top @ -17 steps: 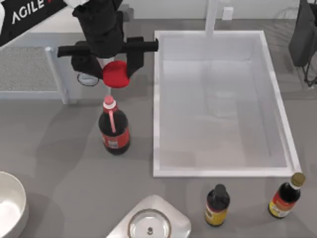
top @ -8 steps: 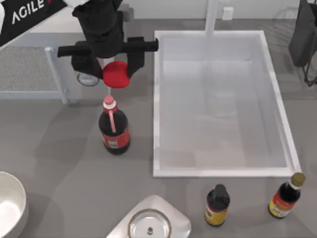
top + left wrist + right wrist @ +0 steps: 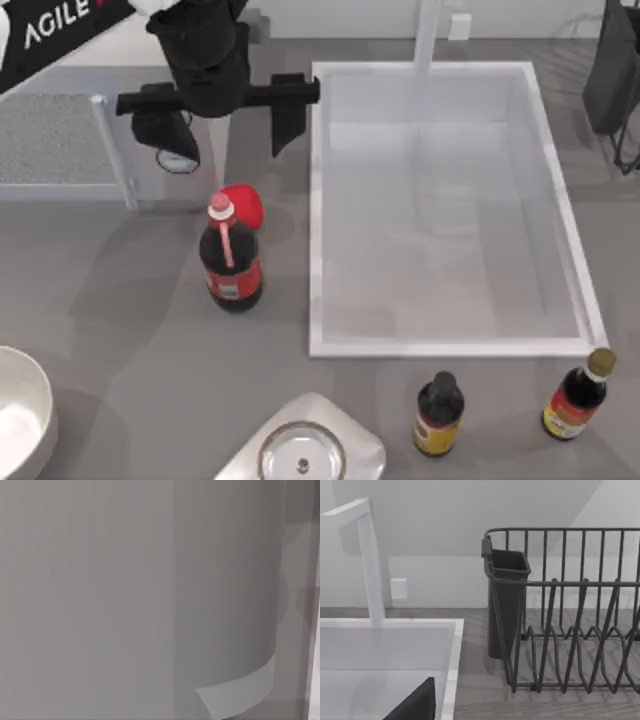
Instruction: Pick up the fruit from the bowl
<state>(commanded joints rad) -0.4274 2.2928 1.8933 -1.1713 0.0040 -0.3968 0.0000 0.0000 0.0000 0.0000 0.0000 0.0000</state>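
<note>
L tool [image 3: 222, 125] fingers spread, above fruit [image 3: 246, 204] beside cola bottle [image 3: 230, 262].

Counted on the grey table: one small round glossy red fruit [image 3: 246, 205], one plain white thick-rimmed bowl [image 3: 30, 385], one dark cola bottle with a red cap and red label [image 3: 230, 262], one silver round-lidded pot on a pale base [image 3: 302, 453]. Also two small dark sauce bottles, one black-capped with a yellow label [image 3: 438, 413] and one gold-capped with a red-and-yellow label [image 3: 578, 395]. One white rectangular sink basin [image 3: 315, 250], one white faucet [image 3: 367, 555], one dark wire dish rack [image 3: 570, 610] and two black two-finger grippers, left [image 3: 225, 125] and right [image 3: 612, 70]
</note>
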